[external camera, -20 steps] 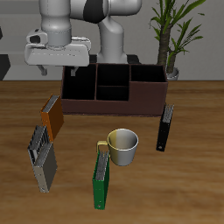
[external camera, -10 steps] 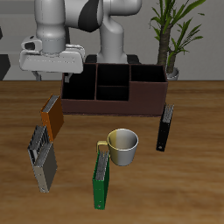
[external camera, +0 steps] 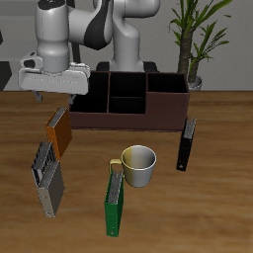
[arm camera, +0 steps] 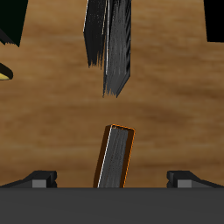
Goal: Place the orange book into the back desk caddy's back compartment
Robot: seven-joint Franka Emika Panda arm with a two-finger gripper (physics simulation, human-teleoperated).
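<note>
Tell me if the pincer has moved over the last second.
Yes. The pincer came down and a little to the left, now above the orange book.

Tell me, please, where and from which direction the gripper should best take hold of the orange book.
Probably from straight above, closing across the thin top edge of the orange book. It stands upright on the table, its narrow upper edge showing in the wrist view between the two fingertips of the gripper, which looks open and hovers above it.
</note>
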